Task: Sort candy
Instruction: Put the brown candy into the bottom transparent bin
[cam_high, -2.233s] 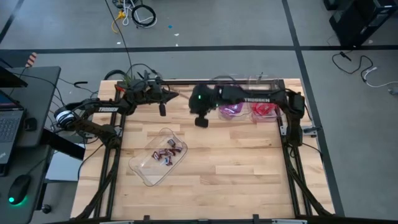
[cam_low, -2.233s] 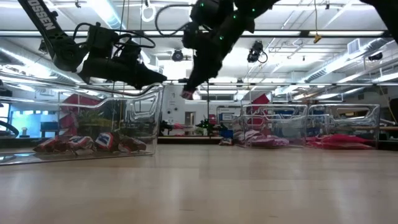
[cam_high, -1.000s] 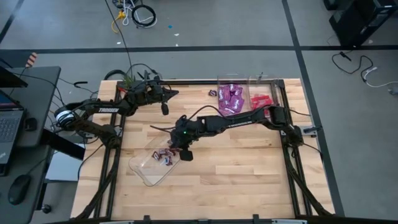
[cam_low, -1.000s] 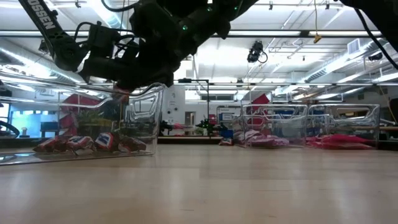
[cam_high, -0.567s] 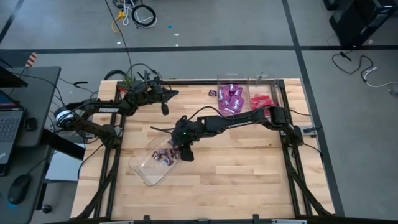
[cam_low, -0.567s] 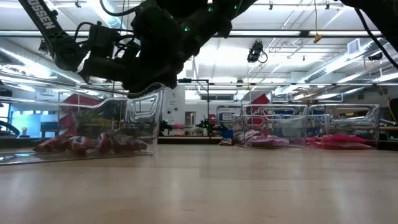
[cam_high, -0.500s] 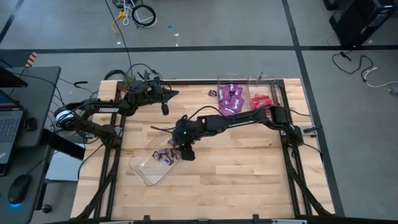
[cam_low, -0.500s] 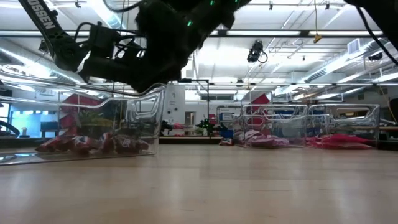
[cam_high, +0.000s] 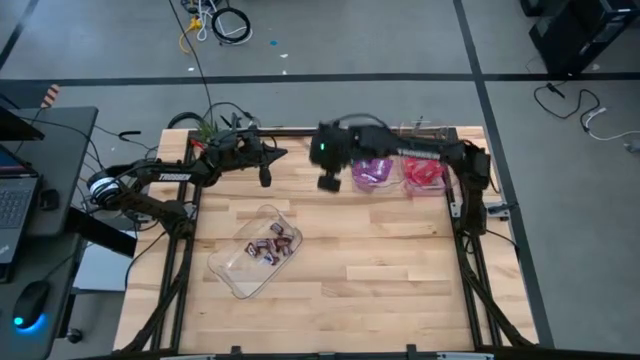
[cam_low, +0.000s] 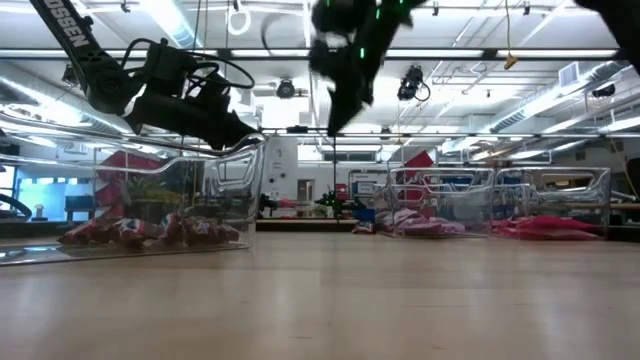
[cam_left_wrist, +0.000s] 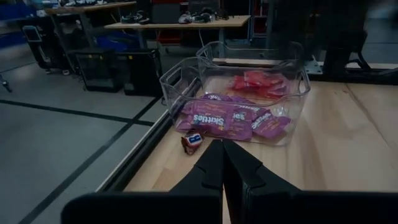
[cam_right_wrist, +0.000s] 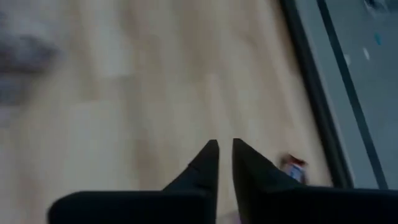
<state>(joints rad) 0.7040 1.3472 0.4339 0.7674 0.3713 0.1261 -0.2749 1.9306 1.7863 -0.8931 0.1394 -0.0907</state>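
Dark brown wrapped pieces (cam_high: 268, 244) lie in a clear tray (cam_high: 236, 276) at the table's near left. Purple packets (cam_left_wrist: 217, 117) and red packets (cam_left_wrist: 258, 81) fill two clear trays (cam_high: 372, 175) (cam_high: 425, 176) at the far edge. One small stray piece (cam_left_wrist: 191, 140) lies on the wood beside the purple tray and also shows in the right wrist view (cam_right_wrist: 293, 168). My right gripper (cam_high: 327, 184) (cam_right_wrist: 225, 148) hangs high over the table left of the purple tray, pointing down, open only a sliver and empty. My left gripper (cam_high: 263, 178) (cam_left_wrist: 222, 149) waits shut at the far left.
The right arm (cam_high: 400, 155) stretches along the far edge over both far trays. Bare wood (cam_high: 380, 250) covers the middle and near right of the table. A metal frame (cam_high: 465, 250) runs along the table's sides.
My right gripper has risen from the near-left tray and swung toward the far edge, ending beside the purple tray. The brown pieces in the near-left tray lie shifted from a second ago. My left arm has kept still.
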